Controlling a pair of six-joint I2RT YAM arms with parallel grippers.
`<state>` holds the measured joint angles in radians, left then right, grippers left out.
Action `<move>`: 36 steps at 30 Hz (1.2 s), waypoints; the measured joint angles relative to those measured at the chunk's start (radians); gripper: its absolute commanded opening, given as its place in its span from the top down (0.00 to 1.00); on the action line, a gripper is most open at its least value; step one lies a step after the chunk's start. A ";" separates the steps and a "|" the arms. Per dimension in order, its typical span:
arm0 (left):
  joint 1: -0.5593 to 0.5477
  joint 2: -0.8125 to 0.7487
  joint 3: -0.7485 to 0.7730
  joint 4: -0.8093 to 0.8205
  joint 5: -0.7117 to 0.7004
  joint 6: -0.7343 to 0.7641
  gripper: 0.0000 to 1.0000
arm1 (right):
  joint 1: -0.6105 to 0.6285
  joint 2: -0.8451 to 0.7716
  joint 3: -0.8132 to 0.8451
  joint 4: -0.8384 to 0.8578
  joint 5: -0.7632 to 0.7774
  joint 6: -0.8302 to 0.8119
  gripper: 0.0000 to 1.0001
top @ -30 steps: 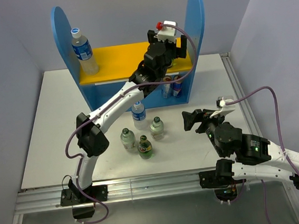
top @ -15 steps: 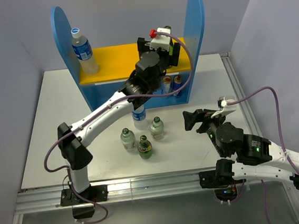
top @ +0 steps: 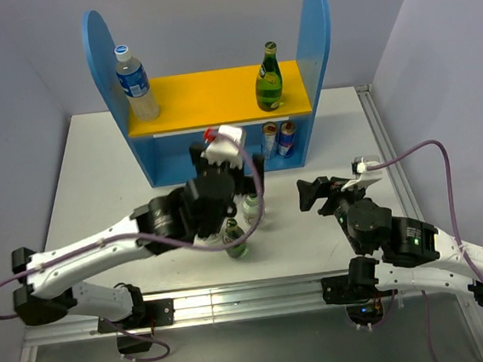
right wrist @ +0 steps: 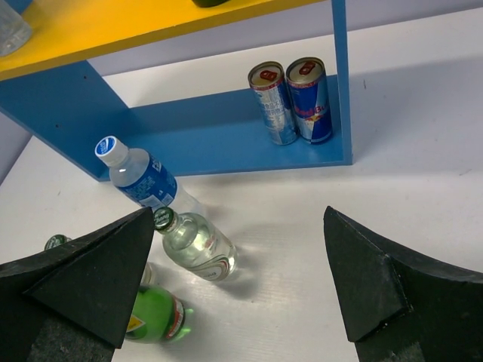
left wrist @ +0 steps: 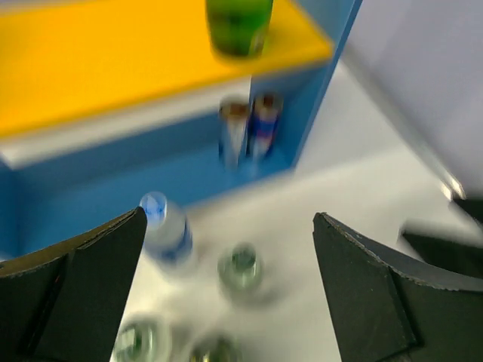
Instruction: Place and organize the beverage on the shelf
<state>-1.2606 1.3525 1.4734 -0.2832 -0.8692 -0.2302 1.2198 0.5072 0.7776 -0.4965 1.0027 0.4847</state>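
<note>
The white desk [top: 96, 178] holds the big blue shelf [top: 100, 58] at the back. A moment ago the left arm [top: 102, 246] was stretched up to the yellow board [top: 199, 95]. Now it has pulled back high over the desk. The left tool [left wrist: 226, 219] has let go and is wide apart with nothing in it. The right tool [right wrist: 238, 219] is wide apart too and holds nothing, waiting off to the side.

The green bottle [top: 268, 77] now stands alone on the yellow board, so I think one more drink is put away. It is close to the right blue side and not far from the front edge, so a bump there could tip it off. A water bottle [top: 134, 82] stands at the left end of the board. There is lots of bare yellow between the two.

Loose bottles [right wrist: 196, 245] are left on the desk in front of the shelf, close together, so a tool must come down with care. Two cans [right wrist: 290, 102] sit in the right corner of the blue floor, with bare blue beside them.
</note>
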 measured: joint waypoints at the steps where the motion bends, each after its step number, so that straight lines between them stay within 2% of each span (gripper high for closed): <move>1: -0.040 -0.044 -0.043 -0.056 -0.022 -0.066 0.02 | 0.000 0.000 0.000 -0.003 0.000 0.002 0.00; 4: -0.172 -0.146 -0.161 -0.268 -0.084 -0.294 0.02 | 0.005 0.000 0.000 -0.008 0.004 0.010 0.00; 7: -0.286 -0.177 -0.225 -0.443 -0.101 -0.499 0.02 | 0.010 0.004 0.000 -0.010 0.008 0.015 0.00; 11: -0.336 -0.171 -0.273 -0.603 -0.105 -0.690 0.02 | 0.011 0.016 0.000 -0.018 0.014 0.018 0.00; 14: -0.347 -0.156 -0.311 -0.631 -0.104 -0.765 0.01 | 0.011 0.018 0.000 -0.028 0.023 0.021 0.00; 18: -0.352 -0.142 -0.395 -0.602 -0.105 -0.825 0.01 | 0.011 0.018 0.000 -0.048 0.028 0.030 0.00; 23: -0.344 -0.110 -0.480 -0.499 -0.109 -0.824 0.01 | 0.011 0.013 0.000 -0.052 0.029 0.037 0.00; 33: -0.178 -0.061 -0.550 -0.174 -0.124 -0.655 0.04 | 0.011 0.013 0.000 -0.052 0.033 0.043 0.00; 36: -0.134 -0.038 -0.550 -0.104 -0.123 -0.613 0.10 | 0.011 0.010 0.000 -0.052 0.034 0.044 0.00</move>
<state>-1.3945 1.3144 0.9237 -0.3874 -0.9920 -0.8433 1.2308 0.5175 0.7780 -0.5484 1.0367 0.5285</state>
